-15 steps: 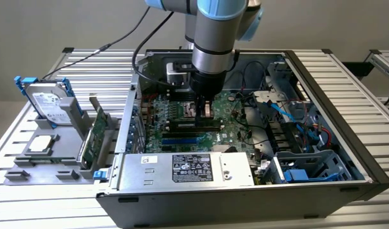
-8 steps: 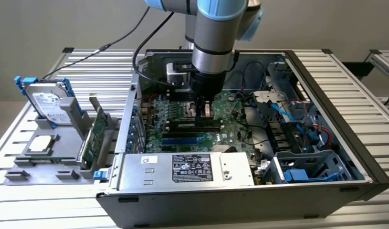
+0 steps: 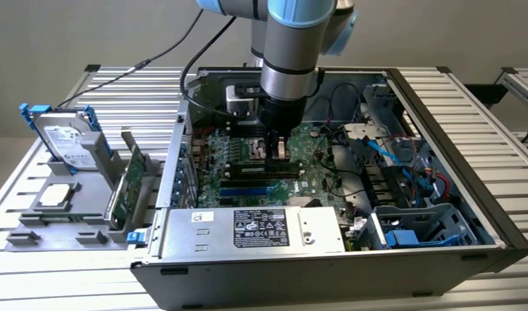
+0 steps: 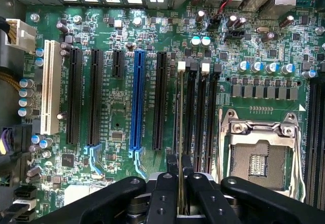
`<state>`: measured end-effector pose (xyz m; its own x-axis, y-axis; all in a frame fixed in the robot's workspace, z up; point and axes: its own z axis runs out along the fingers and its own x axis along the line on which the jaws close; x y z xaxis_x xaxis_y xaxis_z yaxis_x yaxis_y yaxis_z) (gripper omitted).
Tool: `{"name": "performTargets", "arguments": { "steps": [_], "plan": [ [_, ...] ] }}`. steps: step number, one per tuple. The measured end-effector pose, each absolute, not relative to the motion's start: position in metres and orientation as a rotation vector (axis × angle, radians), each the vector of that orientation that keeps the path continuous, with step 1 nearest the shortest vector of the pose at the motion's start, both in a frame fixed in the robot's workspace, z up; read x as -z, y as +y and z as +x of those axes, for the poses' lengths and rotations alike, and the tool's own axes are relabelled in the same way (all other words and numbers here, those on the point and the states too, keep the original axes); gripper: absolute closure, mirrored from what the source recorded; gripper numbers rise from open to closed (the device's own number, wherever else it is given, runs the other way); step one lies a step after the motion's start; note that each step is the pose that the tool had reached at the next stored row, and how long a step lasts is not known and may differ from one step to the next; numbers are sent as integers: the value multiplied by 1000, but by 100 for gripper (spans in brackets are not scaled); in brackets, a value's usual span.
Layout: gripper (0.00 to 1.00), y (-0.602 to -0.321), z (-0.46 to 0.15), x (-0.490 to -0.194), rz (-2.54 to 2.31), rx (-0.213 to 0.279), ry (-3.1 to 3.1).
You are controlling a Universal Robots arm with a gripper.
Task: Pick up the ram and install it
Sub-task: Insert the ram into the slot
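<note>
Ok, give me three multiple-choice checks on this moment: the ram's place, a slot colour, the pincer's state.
1. The ram is: A in the pincer above the memory slots; B on the outside rack; C on the power supply.
2. The long slot flanked by black slots is: A red; B blue; C yellow.
3. The pincer is: A wide open; B shut on the ram; C shut on a cable.
Answers: A, it stands edge-on between the fingers; B, plainly blue; B, fingers press both its faces.
</note>
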<state>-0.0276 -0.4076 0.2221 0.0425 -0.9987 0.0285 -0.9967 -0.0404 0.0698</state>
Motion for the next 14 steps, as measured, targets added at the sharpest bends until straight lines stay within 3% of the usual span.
{"name": "performTargets", "arguments": {
  "steps": [14],
  "plan": [
    [86,-408,-27,-222,2211,51,-2121]
  ]
}}
